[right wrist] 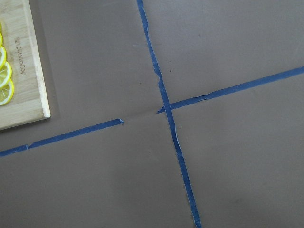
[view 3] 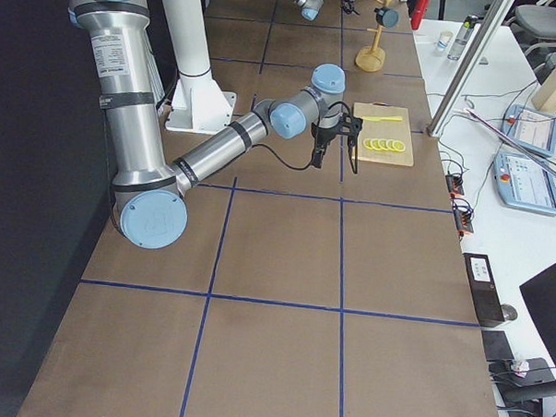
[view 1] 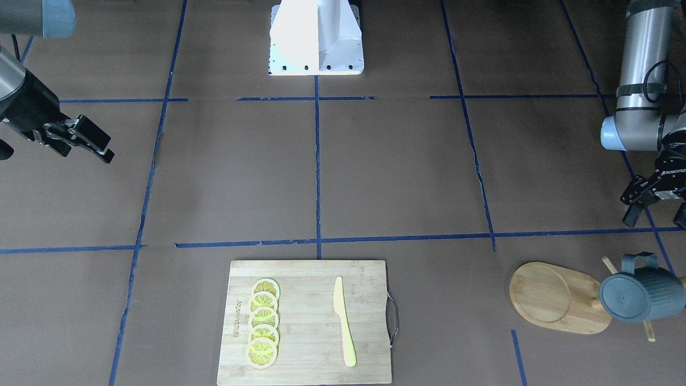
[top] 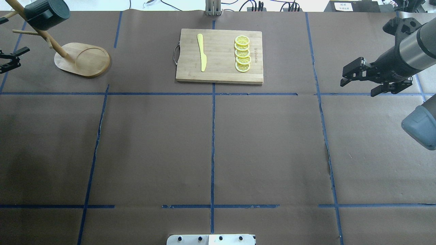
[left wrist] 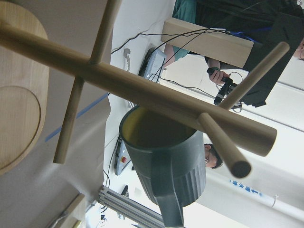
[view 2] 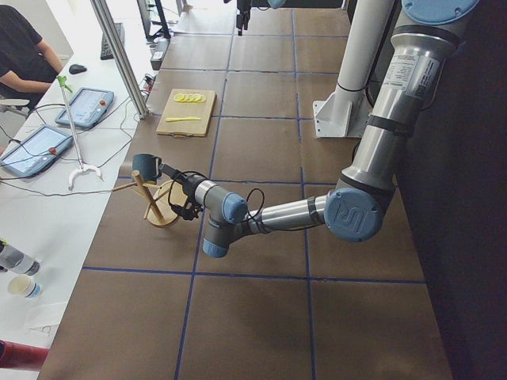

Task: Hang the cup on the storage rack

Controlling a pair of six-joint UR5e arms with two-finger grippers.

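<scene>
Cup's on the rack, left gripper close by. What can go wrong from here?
1. The left gripper, open, sits close to the storage rack; a careless retreat could clip a peg and tip it.
2. The cup hangs high, off to one side; how its handle seats isn't clear, so it might slip off.

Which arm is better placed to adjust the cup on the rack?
Left: the left gripper is open beside the cup on the storage rack; the right gripper is far across the table.

silver tubes (view 1: 643,48), blue joint caps (top: 420,126), black fingers (view 1: 95,138)
</scene>
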